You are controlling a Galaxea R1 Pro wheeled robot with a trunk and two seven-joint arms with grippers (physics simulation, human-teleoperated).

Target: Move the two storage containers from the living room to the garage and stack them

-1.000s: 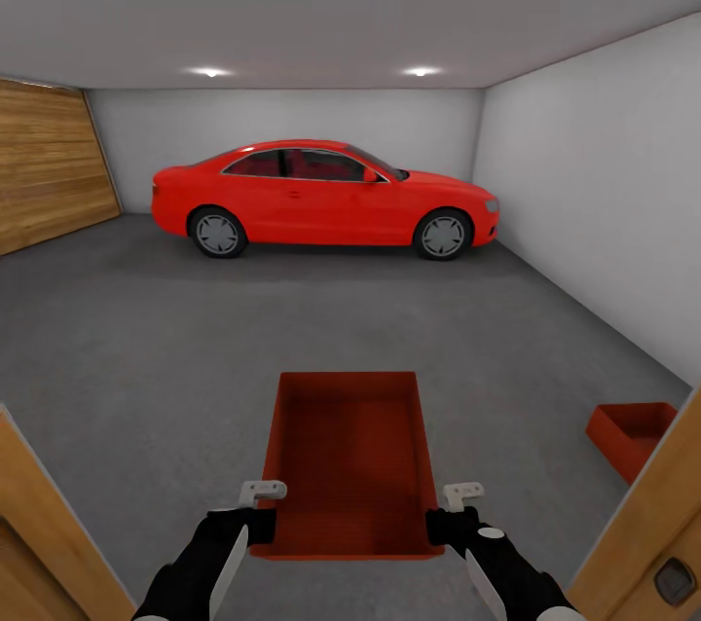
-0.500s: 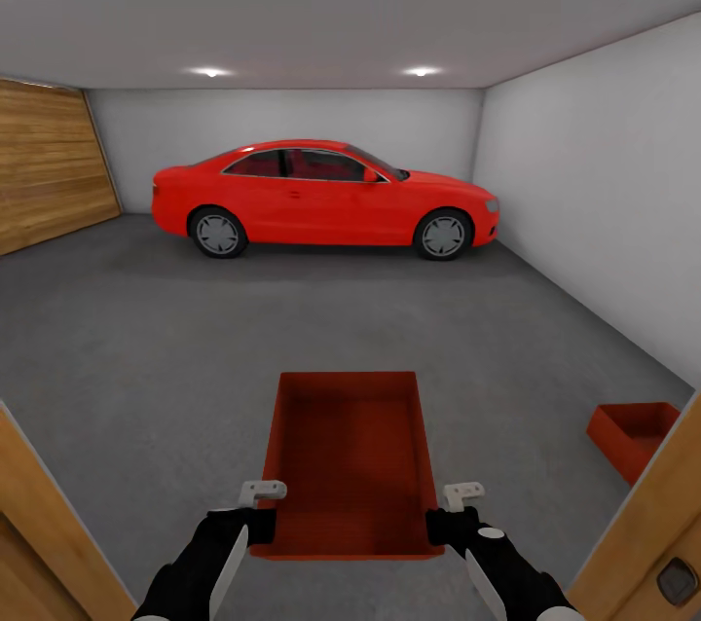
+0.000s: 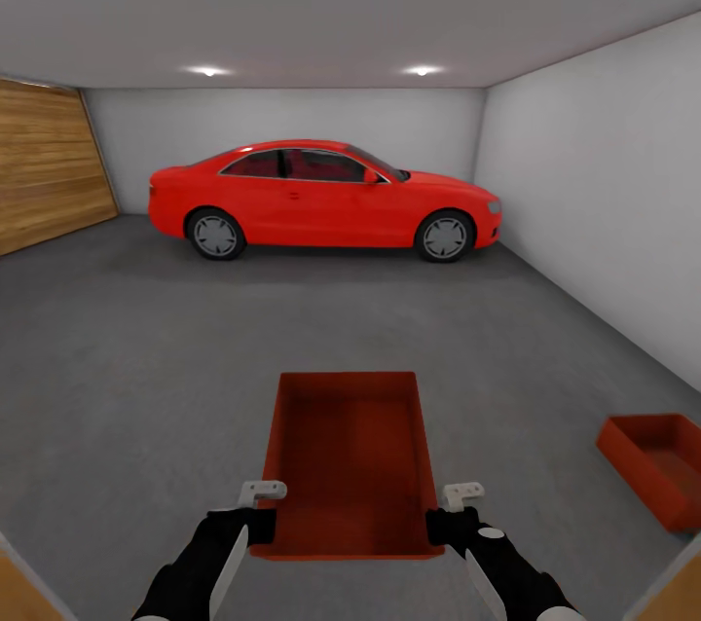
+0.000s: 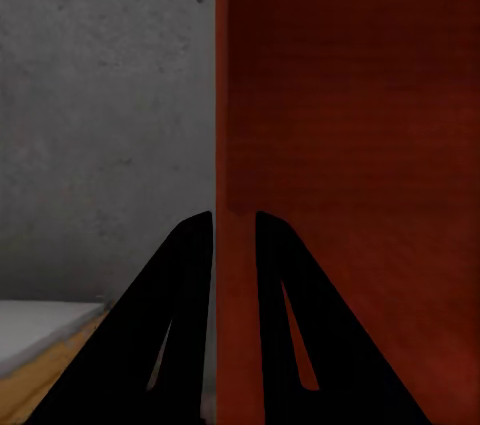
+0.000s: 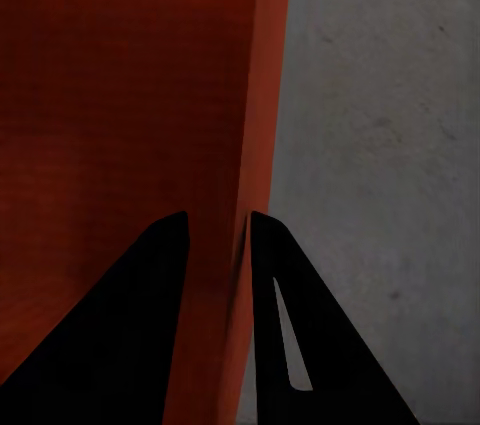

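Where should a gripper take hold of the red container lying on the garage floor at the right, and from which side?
Judging by the floor container: grip a thin upright side wall, one finger inside, one outside, coming from above, since it sits open-topped and lidless on the floor.

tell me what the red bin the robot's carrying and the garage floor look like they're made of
The carried bin looks like matte moulded plastic: thin straight walls, even red-orange colour, a finely ribbed bottom and no shine, though a render leaves this open. The floor looks like bare concrete: dark grey, slightly mottled and speckled, with no joints or gloss.
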